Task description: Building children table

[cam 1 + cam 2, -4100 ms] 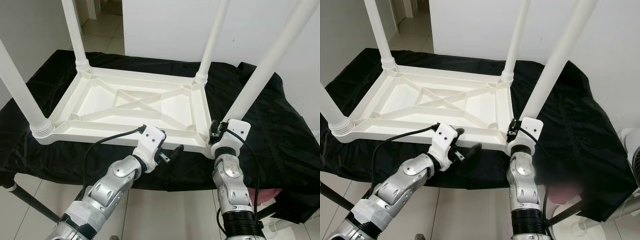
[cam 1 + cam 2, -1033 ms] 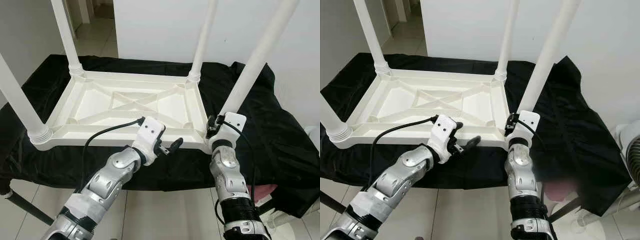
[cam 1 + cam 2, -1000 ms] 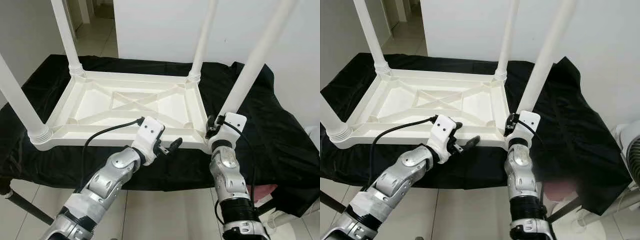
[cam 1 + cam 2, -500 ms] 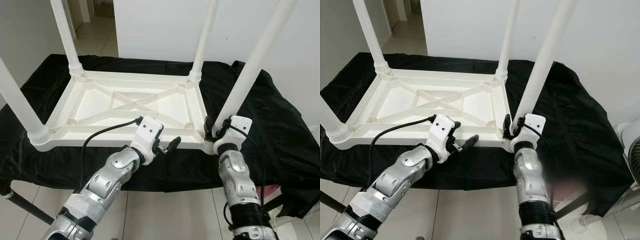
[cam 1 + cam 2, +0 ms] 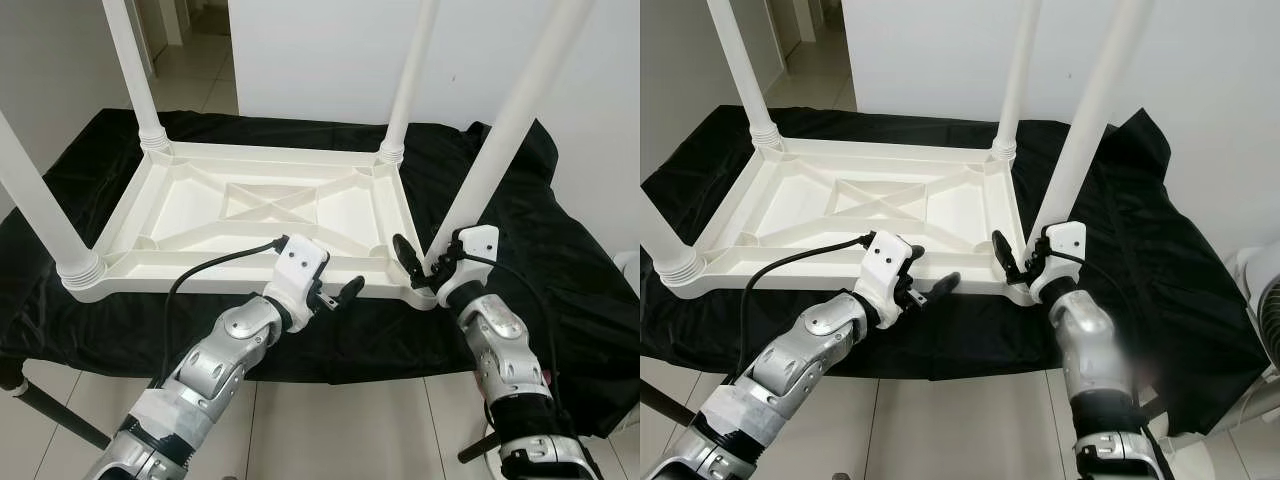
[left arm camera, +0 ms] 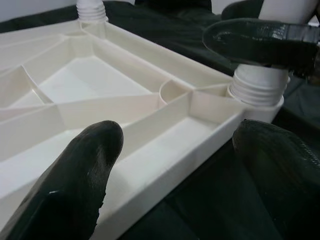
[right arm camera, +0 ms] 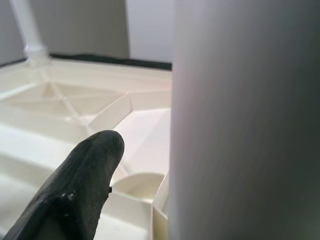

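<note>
the white plastic children's table [image 5: 265, 215] lies upside down on a black cloth [image 5: 560, 270] spread over a stand, its ribbed underside facing up with a cross of braces in the middle and a raised rim all round. four round white legs stand up from threaded collars at the corners: the far left leg [image 5: 135, 75], the far right leg [image 5: 408, 80], the near left leg [image 5: 40, 215] and the near right leg [image 5: 500, 150], which leans a little toward the right. the right gripper [image 5: 425, 265] is at the foot of that near right leg, one black finger [image 5: 405, 252] on the inner side above the tabletop corner; the other finger is hidden behind the leg, so i cannot tell whether it is clamped or merely beside it. the left gripper [image 5: 335, 298] sits at the near long rim of the table, its two fingers apart, one above the underside and one out over the cloth, as the left wrist view shows. compared with half a second ago, the right forearm has swung outward to the right and the inner finger now shows plainly beside the leg, while the left arm and the table have stayed where they were. pale floor tiles [image 5: 330, 425] lie below, a white wall [image 5: 320, 50] behind.
</note>
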Motion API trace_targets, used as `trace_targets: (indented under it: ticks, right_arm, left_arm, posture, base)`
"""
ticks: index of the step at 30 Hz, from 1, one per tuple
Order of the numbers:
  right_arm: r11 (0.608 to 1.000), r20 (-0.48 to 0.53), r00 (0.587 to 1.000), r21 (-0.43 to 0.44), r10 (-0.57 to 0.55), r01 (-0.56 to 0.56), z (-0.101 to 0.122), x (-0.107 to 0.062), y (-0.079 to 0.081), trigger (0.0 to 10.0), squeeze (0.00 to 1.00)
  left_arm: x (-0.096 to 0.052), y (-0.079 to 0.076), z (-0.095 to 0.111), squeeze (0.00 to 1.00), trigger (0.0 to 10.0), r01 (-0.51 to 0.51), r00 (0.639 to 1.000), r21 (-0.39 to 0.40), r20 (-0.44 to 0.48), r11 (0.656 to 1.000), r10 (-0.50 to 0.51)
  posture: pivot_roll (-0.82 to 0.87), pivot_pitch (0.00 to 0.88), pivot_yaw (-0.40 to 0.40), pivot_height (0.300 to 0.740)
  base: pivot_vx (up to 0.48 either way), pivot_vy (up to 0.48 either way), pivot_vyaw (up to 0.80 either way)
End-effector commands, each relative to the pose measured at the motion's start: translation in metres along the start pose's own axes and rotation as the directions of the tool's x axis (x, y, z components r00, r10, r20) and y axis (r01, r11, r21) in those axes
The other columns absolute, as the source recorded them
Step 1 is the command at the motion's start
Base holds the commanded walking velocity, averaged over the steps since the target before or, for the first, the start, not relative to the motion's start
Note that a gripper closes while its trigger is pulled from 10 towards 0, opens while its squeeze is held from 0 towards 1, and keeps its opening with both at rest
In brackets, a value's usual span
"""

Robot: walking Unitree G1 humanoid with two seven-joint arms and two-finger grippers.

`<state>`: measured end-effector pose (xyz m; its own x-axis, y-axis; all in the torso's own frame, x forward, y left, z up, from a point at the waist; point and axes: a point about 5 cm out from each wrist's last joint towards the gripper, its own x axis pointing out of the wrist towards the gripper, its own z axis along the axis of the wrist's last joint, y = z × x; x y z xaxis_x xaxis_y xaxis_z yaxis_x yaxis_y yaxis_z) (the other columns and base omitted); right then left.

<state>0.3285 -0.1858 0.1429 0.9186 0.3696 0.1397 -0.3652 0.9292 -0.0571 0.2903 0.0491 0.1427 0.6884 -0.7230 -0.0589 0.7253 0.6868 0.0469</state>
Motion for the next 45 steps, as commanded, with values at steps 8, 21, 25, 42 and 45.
trace_targets:
  ticks: [8, 21, 25, 42, 45]
  right_arm:
    - [0.997, -0.035, 0.996, -0.001, 0.080, -0.080, -0.009, 0.002, -0.006, 0.0, 0.00]
    - [0.997, -0.043, 0.999, 0.078, 0.015, -0.011, -0.016, -0.002, -0.016, 10.0, 0.00]
    - [0.995, -0.037, 0.998, 0.090, -0.041, 0.044, -0.016, -0.001, -0.013, 10.0, 0.00]
    - [0.911, -0.090, 0.915, 0.097, -0.393, 0.400, -0.023, -0.008, 0.001, 10.0, 0.00]
    - [0.867, -0.091, 0.873, 0.102, -0.480, 0.488, -0.023, -0.012, 0.005, 10.0, 0.00]
  left_arm:
    - [-0.008, -0.024, -0.009, 0.00, 10.0, 0.340, 0.938, -0.011, -0.062, 0.940, -0.340]
    - [-0.007, -0.021, -0.007, 0.00, 10.0, 0.323, 0.944, 0.014, -0.069, 0.946, -0.322]
    - [-0.008, -0.020, -0.008, 0.00, 10.0, 0.304, 0.949, -0.027, -0.078, 0.952, -0.305]
    - [-0.008, -0.012, -0.004, 0.00, 10.0, 0.244, 0.968, -0.007, -0.056, 0.970, -0.244]
    - [-0.009, -0.011, -0.004, 0.00, 10.0, 0.238, 0.970, -0.001, -0.053, 0.971, -0.238]
  posture:
    - [0.02, 0.000, -0.023, 0.740]
    - [0.03, 0.000, -0.028, 0.740]
    - [0.03, 0.000, -0.033, 0.740]
    - [0.04, 0.000, -0.043, 0.740]
    - [0.04, 0.000, -0.043, 0.740]
  base:
    - [0.000, 0.000, 0.00]
    - [0.000, 0.000, 0.00]
    - [0.000, 0.000, 0.00]
    - [0.000, 0.000, 0.00]
    - [0.000, 0.000, 0.00]
